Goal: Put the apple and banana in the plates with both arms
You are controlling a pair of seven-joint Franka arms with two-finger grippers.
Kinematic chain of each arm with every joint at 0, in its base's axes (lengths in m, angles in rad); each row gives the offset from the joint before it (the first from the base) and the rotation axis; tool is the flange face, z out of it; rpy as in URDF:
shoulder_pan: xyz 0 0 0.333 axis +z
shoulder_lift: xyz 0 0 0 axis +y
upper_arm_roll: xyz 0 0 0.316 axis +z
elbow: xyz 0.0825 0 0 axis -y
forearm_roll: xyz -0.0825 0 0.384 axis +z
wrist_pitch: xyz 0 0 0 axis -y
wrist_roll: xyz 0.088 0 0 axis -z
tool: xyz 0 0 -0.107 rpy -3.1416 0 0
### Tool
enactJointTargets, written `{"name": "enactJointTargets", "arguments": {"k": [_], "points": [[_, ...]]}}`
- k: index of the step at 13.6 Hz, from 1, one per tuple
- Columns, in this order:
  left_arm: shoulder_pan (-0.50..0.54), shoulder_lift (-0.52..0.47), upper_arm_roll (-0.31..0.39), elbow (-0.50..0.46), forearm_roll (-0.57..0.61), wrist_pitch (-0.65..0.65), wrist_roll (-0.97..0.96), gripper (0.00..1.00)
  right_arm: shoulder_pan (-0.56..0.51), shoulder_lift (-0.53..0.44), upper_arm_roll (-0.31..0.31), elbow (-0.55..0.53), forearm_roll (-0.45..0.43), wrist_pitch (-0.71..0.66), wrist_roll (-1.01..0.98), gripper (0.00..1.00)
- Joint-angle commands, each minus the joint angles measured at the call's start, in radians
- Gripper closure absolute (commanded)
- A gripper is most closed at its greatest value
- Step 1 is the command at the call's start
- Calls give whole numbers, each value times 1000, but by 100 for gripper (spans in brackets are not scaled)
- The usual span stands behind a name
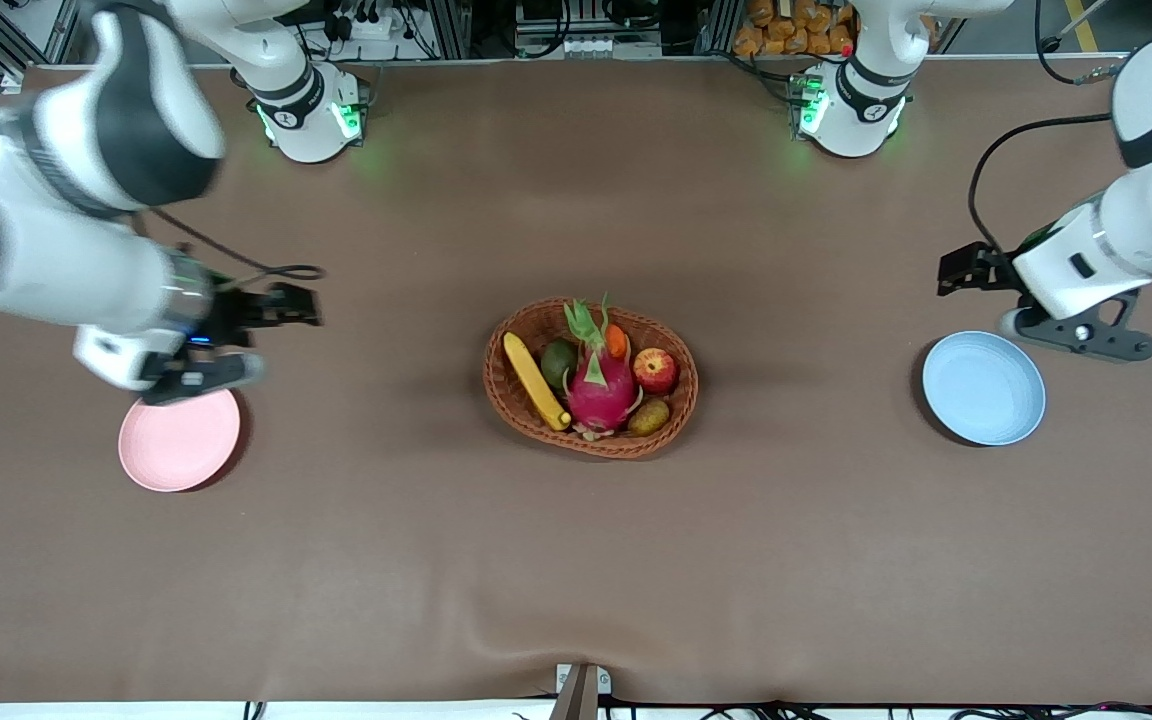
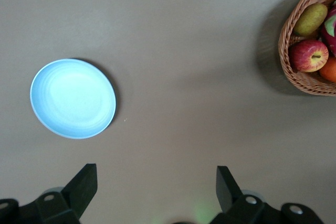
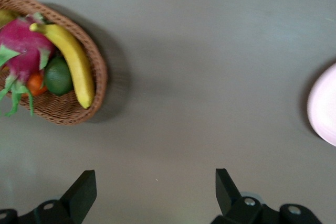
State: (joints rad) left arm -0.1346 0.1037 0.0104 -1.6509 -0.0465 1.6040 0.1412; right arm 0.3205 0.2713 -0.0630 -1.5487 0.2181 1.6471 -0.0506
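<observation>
1. Front view: the oval basket [image 1: 591, 378] sits mid-counter and holds both fruits.
   - The banana [image 1: 534, 380] lies along the basket rim toward the right arm's end of the counter. Its long axis slants, with the tip at the avocado's side lower in view and nearer the camera.
   - The apple [image 1: 655, 370] sits at the rim toward the left arm's end.
   - The right claw [image 1: 211, 375] hangs over the edge of the pink plate [image 1: 179, 441], and the left claw [image 1: 1081, 335] hangs just beside the blue plate [image 1: 984, 388].
   - Judged from this, the right arm is the nearer one to the banana and the left arm to the apple. Each must travel inward along the counter, well apart from the basket now.

2. Left wrist view: the left claw's fingers [image 2: 84, 184] stand spread wide, with nothing between them. The blue plate lies bare below. The apple, red with yellow streaks and stem up, nestles against a brownish oval fruit [image 2: 310, 18] in the basket.

3. Right wrist view: the right claw's fingers [image 3: 81, 190] are likewise spread and empty. The banana is slim, yellow and dark-tipped, and rests beside the avocado [image 3: 58, 76] and the dragon fruit [image 3: 23, 48]. I judge a grasp across its narrow width would suit. The pink plate shows only as an edge.
</observation>
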Motion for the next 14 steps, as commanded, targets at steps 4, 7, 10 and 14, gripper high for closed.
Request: {"name": "enactJointTargets", "arguments": {"k": [4,7,10,14], "points": [[6,7,-69,-79,-13,106,54,0,-33,34,-11,-17,15,42,-18,0],[7,11,-89,-101,-15,128,122,0,-72,26,-14,-17,11,34,-32,0],[7,7,-90,-194,-74,235,231,0,-92,20,-15,-17,-8,22,-35,0],[6,13,-164,-280,-104,374,293,0,-109,22,-15,-17,-13,17,-81,0]]}}
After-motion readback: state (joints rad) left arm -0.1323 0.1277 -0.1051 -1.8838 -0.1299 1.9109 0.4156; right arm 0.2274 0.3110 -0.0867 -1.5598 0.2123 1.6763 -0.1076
